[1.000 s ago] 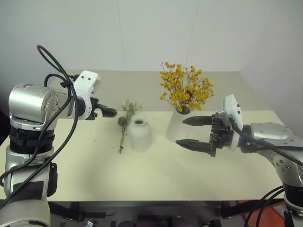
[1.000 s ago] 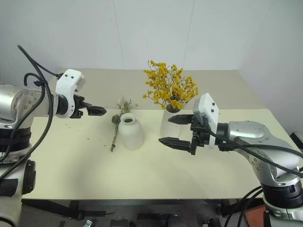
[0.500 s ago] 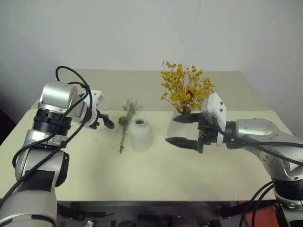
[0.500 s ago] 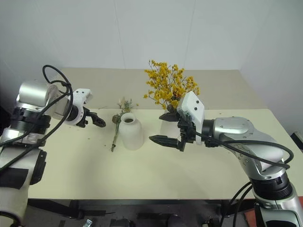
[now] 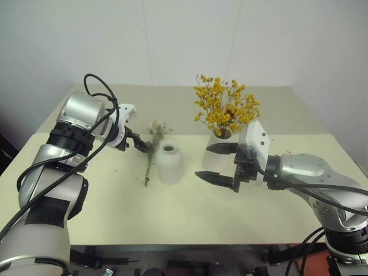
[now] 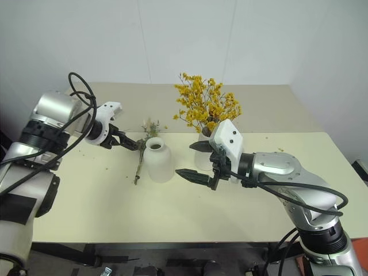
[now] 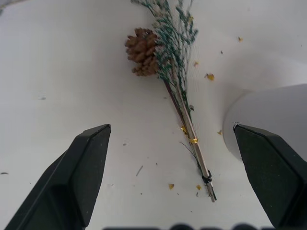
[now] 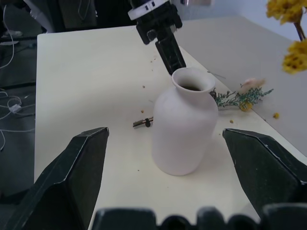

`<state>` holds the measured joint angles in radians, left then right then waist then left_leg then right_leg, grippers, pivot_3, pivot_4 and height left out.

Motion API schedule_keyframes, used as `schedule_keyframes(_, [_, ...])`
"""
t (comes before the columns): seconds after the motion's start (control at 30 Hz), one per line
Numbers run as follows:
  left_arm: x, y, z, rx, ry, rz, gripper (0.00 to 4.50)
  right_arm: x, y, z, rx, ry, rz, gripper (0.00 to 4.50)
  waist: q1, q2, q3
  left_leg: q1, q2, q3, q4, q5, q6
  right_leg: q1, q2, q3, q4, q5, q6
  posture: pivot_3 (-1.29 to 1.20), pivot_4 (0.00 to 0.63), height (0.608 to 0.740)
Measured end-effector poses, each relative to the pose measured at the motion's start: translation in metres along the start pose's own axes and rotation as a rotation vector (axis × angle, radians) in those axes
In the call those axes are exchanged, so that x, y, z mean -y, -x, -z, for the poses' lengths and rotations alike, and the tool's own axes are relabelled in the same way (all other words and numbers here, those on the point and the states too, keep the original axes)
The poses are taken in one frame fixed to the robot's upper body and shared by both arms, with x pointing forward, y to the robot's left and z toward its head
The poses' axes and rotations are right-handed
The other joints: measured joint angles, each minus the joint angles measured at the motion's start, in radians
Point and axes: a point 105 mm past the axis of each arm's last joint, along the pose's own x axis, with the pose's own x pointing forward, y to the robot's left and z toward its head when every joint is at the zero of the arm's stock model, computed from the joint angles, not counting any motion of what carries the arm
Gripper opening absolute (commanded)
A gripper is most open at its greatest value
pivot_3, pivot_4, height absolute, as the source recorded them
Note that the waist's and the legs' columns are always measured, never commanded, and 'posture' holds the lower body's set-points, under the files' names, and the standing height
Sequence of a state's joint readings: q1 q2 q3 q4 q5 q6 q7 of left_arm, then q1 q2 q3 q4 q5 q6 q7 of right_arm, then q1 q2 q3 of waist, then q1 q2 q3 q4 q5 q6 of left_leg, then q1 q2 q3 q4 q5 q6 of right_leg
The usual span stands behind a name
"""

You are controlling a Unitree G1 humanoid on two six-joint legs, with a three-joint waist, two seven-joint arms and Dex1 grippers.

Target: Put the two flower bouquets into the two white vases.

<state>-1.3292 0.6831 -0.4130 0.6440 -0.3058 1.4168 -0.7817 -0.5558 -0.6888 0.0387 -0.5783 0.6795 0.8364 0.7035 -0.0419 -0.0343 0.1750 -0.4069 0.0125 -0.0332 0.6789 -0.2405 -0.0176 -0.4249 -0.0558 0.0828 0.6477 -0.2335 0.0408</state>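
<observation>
One bouquet was left to place: the grey-green sprig bunch (image 7: 168, 57) lay flat on the table (image 5: 172, 213), just beside the short round vase (image 5: 169, 163) on its L side, stems running toward the near edge. L gripper (image 5: 140, 144) was right at the bunch's head end w/ jaws wide, stems lying between them, nothing held. R gripper (image 5: 215, 162), also wide & empty, faced the short vase from the other side. Yellow bouquet (image 5: 226, 109) stood in the tall vase (image 5: 214, 154). L arm nearer.

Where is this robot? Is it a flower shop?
Probably not a shop. It looks like a plain test room: a bare cream table against blank white walls, with loose cables on the floor beside it.
</observation>
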Motion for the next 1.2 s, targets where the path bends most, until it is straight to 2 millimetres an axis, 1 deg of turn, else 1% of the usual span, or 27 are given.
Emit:
schedule_keyframes(0.3, [0.012,-0.029,0.006,-0.075,-0.055,-0.004,4.48,-0.001,-0.002,0.0,0.016,-0.01,0.041,4.5,0.001,0.0,0.0,0.0,0.0,0.0,0.0,0.0,0.0,0.0,0.0,0.0,0.0,0.0,0.0,0.0,0.15,0.74])
schedule_keyframes(0.43, [0.013,-0.037,0.007,-0.092,-0.097,-0.035,4.48,-0.004,-0.003,-0.002,0.025,-0.009,0.042,4.5,0.0,0.0,0.0,-0.001,0.0,0.0,0.0,0.0,0.0,0.0,0.0,0.0,0.0,0.0,0.0,0.0,0.15,0.74])
schedule_keyframes(0.53, [0.011,-0.042,0.009,-0.102,-0.114,-0.058,3.92,-0.005,-0.003,0.0,0.018,-0.016,0.051,4.5,0.0,0.0,0.0,0.0,0.0,0.0,0.0,0.0,0.0,0.0,0.0,0.0,0.0,0.0,0.0,0.0,0.15,0.74])
schedule_keyframes(0.7, [0.008,-0.057,0.026,-0.153,-0.108,-0.067,2.33,-0.006,-0.001,0.003,0.014,-0.029,0.064,4.5,0.0,0.0,0.0,-0.001,0.0,0.0,0.0,0.0,0.0,0.0,0.0,0.0,0.0,0.0,0.0,0.0,0.15,0.74])
schedule_keyframes(0.77, [0.008,-0.058,0.028,-0.16,-0.109,-0.074,1.72,-0.007,-0.001,0.003,0.014,-0.039,0.056,4.5,0.0,0.0,0.0,-0.001,0.0,0.0,0.0,0.0,0.0,0.0,0.0,0.0,0.0,0.0,0.0,0.0,0.15,0.74])
schedule_keyframes(0.8, [0.008,-0.059,0.029,-0.162,-0.107,-0.076,1.35,-0.009,0.0,0.003,0.014,-0.041,0.05,4.5,0.001,0.0,0.0,0.0,0.0,0.0,0.0,0.0,0.0,0.0,0.0,0.0,0.0,0.0,0.0,0.0,0.15,0.74])
schedule_keyframes(0.83, [0.008,-0.059,0.029,-0.163,-0.107,-0.078,1.08,-0.01,0.0,0.003,0.014,-0.041,0.048,4.5,0.001,0.0,0.0,0.0,0.0,0.0,0.0,0.0,0.0,0.0,0.0,0.0,0.0,0.0,0.0,0.0,0.15,0.74])
schedule_keyframes(0.87, [0.008,-0.059,0.029,-0.163,-0.107,-0.079,0.93,-0.01,0.0,0.003,0.014,-0.041,0.047,4.5,0.001,0.0,0.0,0.0,0.0,0.0,0.0,0.0,0.0,0.001,0.0,0.0,0.0,0.0,0.0,0.0,0.15,0.74])
schedule_keyframes(0.9, [0.008,-0.06,0.03,-0.165,-0.103,-0.08,0.53,-0.01,0.001,0.002,0.015,-0.039,0.046,4.5,0.001,0.0,0.0,0.001,0.0,0.0,0.0,0.0,0.0,0.001,0.0,0.0,0.0,0.0,0.0,0.0,0.15,0.74])
schedule_keyframes(0.93, [0.009,-0.06,0.03,-0.164,-0.092,-0.073,0.42,-0.009,0.002,0.002,0.008,-0.037,0.048,4.5,0.001,0.0,0.0,0.001,0.0,0.0,0.0,0.0,0.0,0.001,0.0,0.0,0.0,0.0,0.0,0.0,0.15,0.74])
schedule_keyframes(0.97, [0.009,-0.06,0.032,-0.16,-0.076,-0.065,0.14,-0.007,0.005,0.003,-0.007,-0.029,0.056,4.5,0.001,0.0,0.0,0.001,0.0,0.0,0.0,0.0,0.0,0.001,0.0,0.0,0.0,0.0,0.0,0.0,0.15,0.74])
schedule_keyframes(1.0, [0.01,-0.06,0.032,-0.157,-0.07,-0.062,0.03,-0.006,0.006,0.003,-0.011,-0.025,0.06,4.5,0.001,0.0,0.0,0.001,0.0,0.0,0.0,0.0,0.0,0.001,0.0,0.0,0.0,0.0,0.0,0.0,0.15,0.74])
schedule_keyframes(1.2, [0.007,-0.058,0.033,-0.122,-0.048,-0.065,0.03,-0.007,0.009,0.001,-0.011,-0.029,0.045,4.5,0.001,0.0,0.0,0.002,0.0,0.0,0.001,0.0,0.0,0.002,0.0,0.0,0.001,0.0,0.0,0.0,0.15,0.74])
